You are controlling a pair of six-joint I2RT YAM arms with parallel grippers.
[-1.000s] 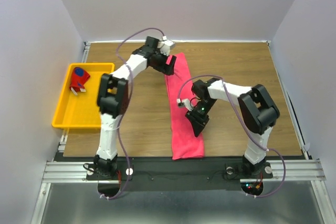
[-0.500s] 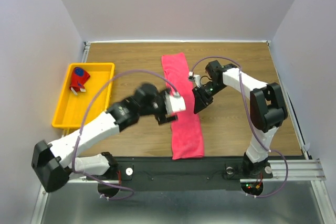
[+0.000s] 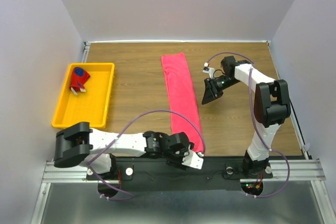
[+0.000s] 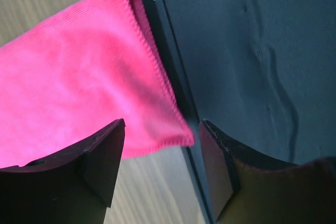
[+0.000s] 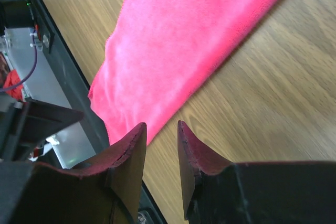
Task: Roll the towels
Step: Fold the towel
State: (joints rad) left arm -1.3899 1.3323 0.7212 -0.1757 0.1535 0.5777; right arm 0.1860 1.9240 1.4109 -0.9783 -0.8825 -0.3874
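A plain pink-red towel lies flat as a long strip down the middle of the table, its near end reaching the front edge. My left gripper is low at that near left corner. In the left wrist view the gripper is open, with the towel's corner between its fingertips. My right gripper hovers just right of the towel's middle. Its jaws stand a narrow gap apart with nothing in them, over bare wood beside the towel. The patterned red and navy towel sits bundled in the tray.
A yellow plastic tray stands at the table's left edge. The black front rail runs right under the left gripper. The left arm lies stretched along the near edge. White walls close in the table on three sides.
The left arm swung from the towel's far end down to its near left corner. The right gripper moved from over the towel's middle out to its right side.
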